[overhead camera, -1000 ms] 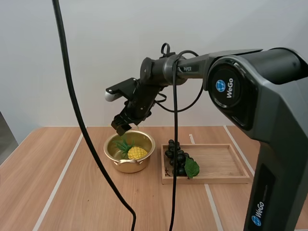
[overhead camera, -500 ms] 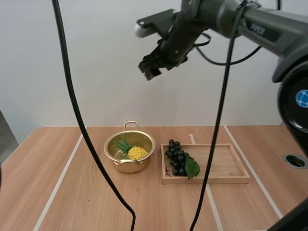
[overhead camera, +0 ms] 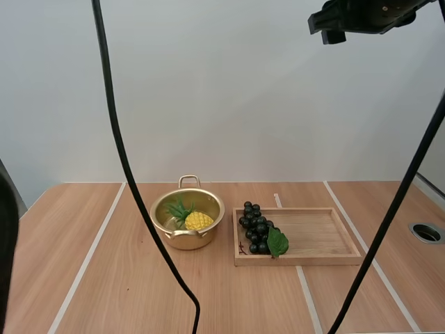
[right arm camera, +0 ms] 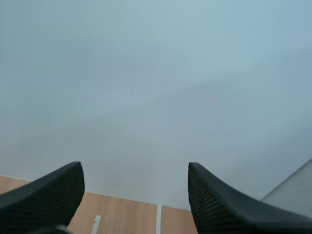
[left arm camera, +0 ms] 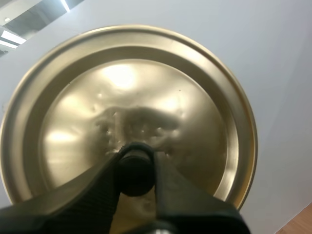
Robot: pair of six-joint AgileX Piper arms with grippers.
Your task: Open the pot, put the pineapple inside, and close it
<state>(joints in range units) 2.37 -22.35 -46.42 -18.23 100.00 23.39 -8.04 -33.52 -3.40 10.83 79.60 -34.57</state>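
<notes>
A light wooden table [overhead camera: 104, 278] with pale lines running away from the camera fills the lower part of the high view. A small round hole [overhead camera: 426, 232] sits in it at the right edge.

Right of centre on the table lies a shallow rectangular wooden tray [overhead camera: 320, 236]. Just beside its left end, and apart from it, stands a round gold metal pot [overhead camera: 186, 240] with small loop handles, its top open.

A round gold metal lid [left arm camera: 146, 97] is off the pot. In the left wrist view it hangs with its domed top towards the camera, in front of a pale wall.

A bunch of dark, almost black grapes [overhead camera: 254, 228] with one green leaf [overhead camera: 277, 241] lies in the left end of the tray.

The small yellow toy pineapple [overhead camera: 197, 220] with green leaves lies on its side inside the pot, crown towards the left of the frame.

My right gripper [right arm camera: 132, 170] has its two black fingers spread wide with nothing between them. In the high view it hangs in the upper right corner, well above the table.

My left gripper [left arm camera: 136, 161] pinches the lid's black knob [left arm camera: 135, 171] between its fingertips.

A dark shape at the lower left edge of the high view may be part of my left arm, though too little shows to be sure.
</notes>
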